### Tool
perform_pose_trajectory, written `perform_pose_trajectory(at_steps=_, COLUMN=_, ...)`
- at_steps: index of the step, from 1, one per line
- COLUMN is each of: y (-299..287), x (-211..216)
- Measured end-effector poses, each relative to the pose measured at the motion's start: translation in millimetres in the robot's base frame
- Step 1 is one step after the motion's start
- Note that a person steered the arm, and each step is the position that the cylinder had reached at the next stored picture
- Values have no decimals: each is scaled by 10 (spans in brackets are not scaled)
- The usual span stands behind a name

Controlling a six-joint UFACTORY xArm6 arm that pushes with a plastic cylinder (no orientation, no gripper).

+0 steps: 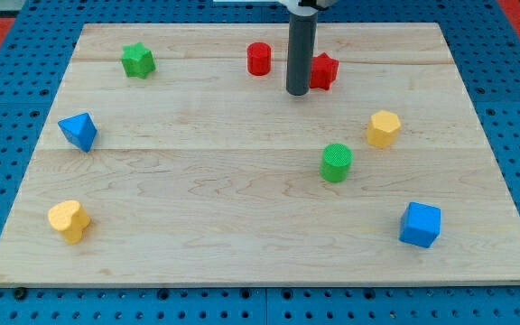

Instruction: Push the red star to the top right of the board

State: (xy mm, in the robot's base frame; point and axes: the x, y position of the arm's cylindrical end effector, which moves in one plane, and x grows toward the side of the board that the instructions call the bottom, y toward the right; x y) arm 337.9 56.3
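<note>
My tip (297, 92), the lower end of a straight dark rod with no claw on it and so nothing open, shut or held, stood on the table (242, 244) near the view's top, a little right of the middle. It sat just beside the red star (324, 70), at the star's left edge, close enough that the rod covered part of that side; whether they actually touched could not be told. The red star lay in the upper part of the table, right of centre and well short of the top right corner. On the other side of the rod, near it but apart, stood a red cylinder (258, 59). Farther out to the view's left lay a green star (138, 60). Below and right of my tip was a yellow hexagonal block (383, 128), and below that to the left a green cylinder (337, 162). A blue cube (420, 225) sat toward the bottom right. At the left edge lay a blue triangular block (78, 131), and toward the bottom left a yellow heart-shaped block (69, 220).
</note>
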Motion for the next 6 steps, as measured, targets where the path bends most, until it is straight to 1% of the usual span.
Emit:
perform_pose_trajectory(at_steps=1, y=289, x=-193)
perform_pose_trajectory(at_steps=2, y=397, x=-283)
perform_pose_trajectory(at_steps=3, y=-450, x=-258)
perform_pose_trajectory(at_steps=4, y=-546, x=-466)
perform_pose_trajectory(at_steps=6, y=821, x=-558)
